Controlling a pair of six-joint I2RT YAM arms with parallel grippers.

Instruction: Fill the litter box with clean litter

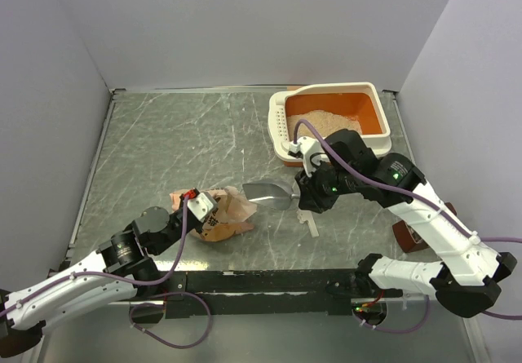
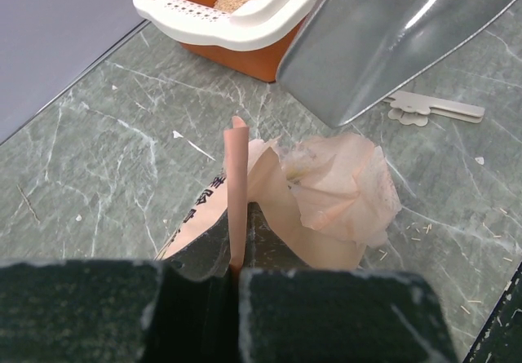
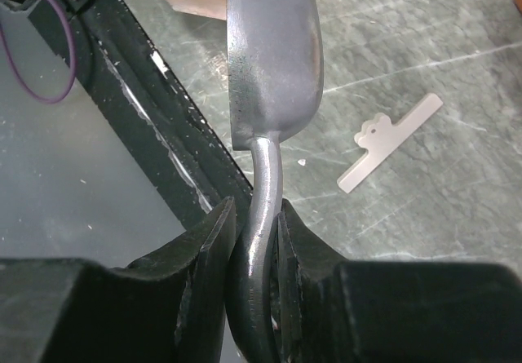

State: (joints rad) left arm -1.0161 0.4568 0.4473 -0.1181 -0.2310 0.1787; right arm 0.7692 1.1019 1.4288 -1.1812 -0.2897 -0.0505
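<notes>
Okay, the litter box [image 1: 326, 88] sits at the far right corner of the grey marbled table [image 1: 179, 135], with pale walls [image 1: 245, 20] close around. A mound of clean litter [image 1: 326, 122] lies in its orange basin. The right arm [image 1: 424, 208] covers the box's near corner, and I can't identify the brown thing [image 1: 404, 236] half under it. My right gripper [image 3: 257, 216] is clamped on the handle of the metal scoop [image 3: 273, 53], just in front of the box. My left gripper [image 2: 236, 253] pinches the edge of the paper bag [image 2: 326, 192], well apart from the box.
</notes>
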